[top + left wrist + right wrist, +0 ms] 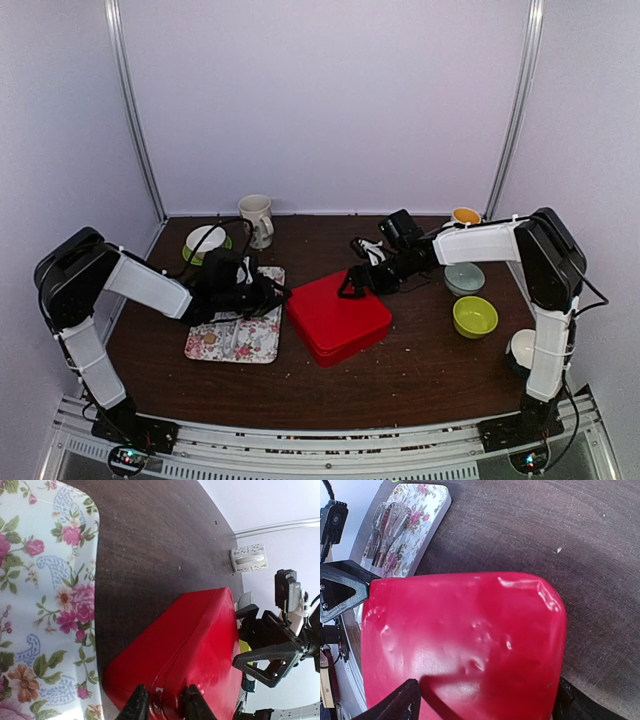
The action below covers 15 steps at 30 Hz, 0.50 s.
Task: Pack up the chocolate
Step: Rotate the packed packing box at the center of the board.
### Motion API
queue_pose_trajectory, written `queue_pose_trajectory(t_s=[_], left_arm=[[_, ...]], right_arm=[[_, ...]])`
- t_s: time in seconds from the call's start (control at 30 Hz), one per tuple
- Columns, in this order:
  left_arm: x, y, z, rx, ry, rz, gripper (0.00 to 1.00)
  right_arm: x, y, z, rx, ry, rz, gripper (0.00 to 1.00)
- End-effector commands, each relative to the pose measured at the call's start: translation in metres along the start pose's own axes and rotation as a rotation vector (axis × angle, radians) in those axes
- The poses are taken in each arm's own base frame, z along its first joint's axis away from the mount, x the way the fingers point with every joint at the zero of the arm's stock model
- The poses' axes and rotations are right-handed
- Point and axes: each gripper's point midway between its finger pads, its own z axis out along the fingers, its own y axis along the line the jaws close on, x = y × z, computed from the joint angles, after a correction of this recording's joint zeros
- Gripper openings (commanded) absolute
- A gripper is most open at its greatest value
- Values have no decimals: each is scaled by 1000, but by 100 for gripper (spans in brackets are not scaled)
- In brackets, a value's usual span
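The dark wooden table carries everything. From its near corners the two arms reach inward to meet over the middle: the left arm stretches low across the floral tray, and the right arm bends at a high elbow and runs level towards the centre. Between them lies the red box, lid down, set cornerwise to the table edge and just beside the tray. The overhead view alone shows both arms whole, while each wrist view shows the other arm's black gripper frame across the box. The left gripper sits at the box's edge on the tray side with its fingers a narrow gap apart. A small pale tab on the rim shows in that gap, but whether the jaws pinch the rim cannot be told. The right gripper hangs over the opposite part of the lid, its jaws spread wide and gripping the box (one finger throws a shadow on the glossy red). Only the right wrist view shows the metal tongs plainly, lying lengthwise on the tray. The chocolate cannot be made out in any view, so its place, its heading and its long axis cannot be told.
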Motion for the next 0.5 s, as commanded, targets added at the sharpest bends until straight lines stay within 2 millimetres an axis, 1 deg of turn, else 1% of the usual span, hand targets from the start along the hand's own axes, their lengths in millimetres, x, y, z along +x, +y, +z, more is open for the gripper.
queue_pose_trajectory(t_s=[0.0, 0.13, 0.3, 0.33, 0.4, 0.47], left_arm=[[21, 16, 14, -40, 78, -20, 24], [25, 21, 16, -56, 94, -23, 23], [27, 18, 16, -43, 103, -20, 22], [26, 16, 16, -35, 102, -14, 24], [23, 6, 16, -11, 103, 10, 36], [17, -4, 13, -2, 96, 45, 45]], right_arm=[[16, 23, 8, -66, 53, -21, 89], [19, 25, 10, -68, 61, -28, 89], [21, 25, 12, -65, 65, -28, 88], [19, 25, 11, -58, 61, -28, 88], [12, 24, 4, -35, 32, -33, 88], [0, 26, -8, -20, -16, -42, 90]])
